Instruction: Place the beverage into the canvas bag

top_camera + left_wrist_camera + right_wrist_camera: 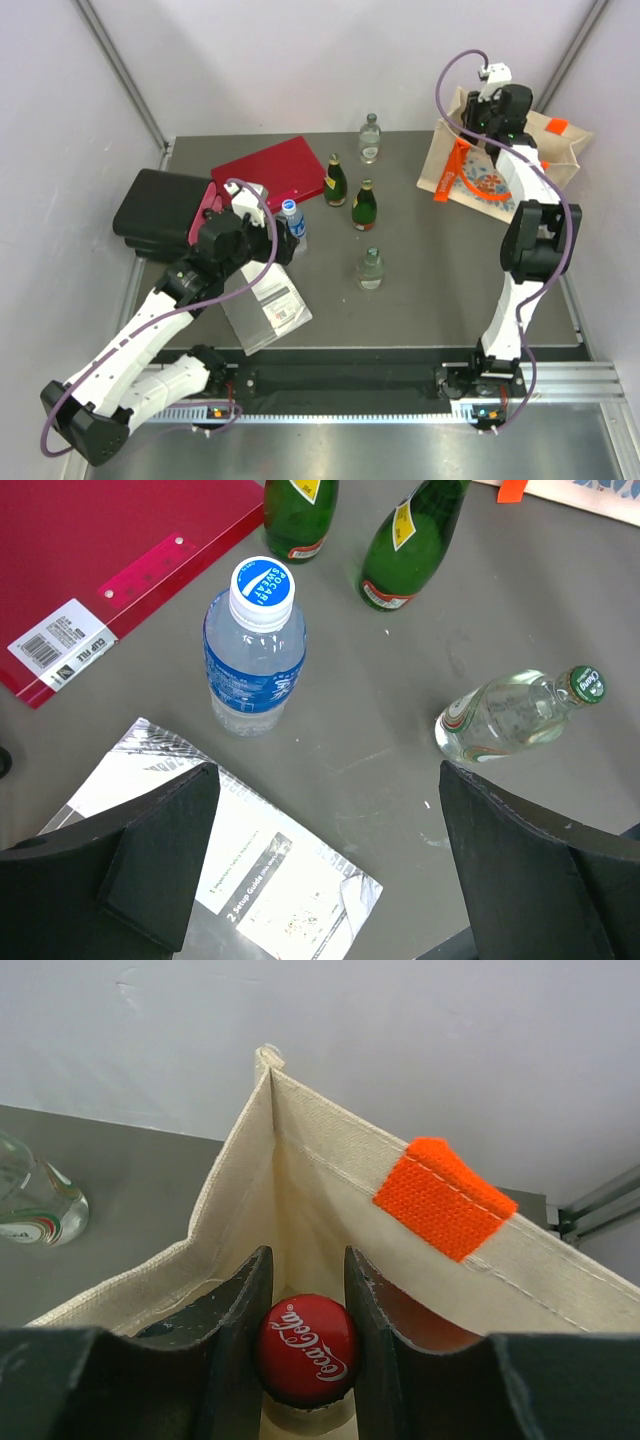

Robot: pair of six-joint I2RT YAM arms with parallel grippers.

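Observation:
The beige canvas bag (555,160) with orange handles and a floral print stands at the back right of the table. My right gripper (497,112) reaches down into its open top. In the right wrist view my right gripper (306,1310) is shut on a bottle with a red Coca-Cola cap (306,1350), inside the bag's beige walls (250,1180), below an orange tab (444,1198). My left gripper (325,855) is open and empty above the table, near a blue-labelled water bottle (256,645).
Two green bottles (335,181) (365,206) and two clear bottles (370,139) (371,269) stand mid-table. A red folder (270,172), a black case (160,212) and a silver pouch with a printed guide (265,305) are on the left.

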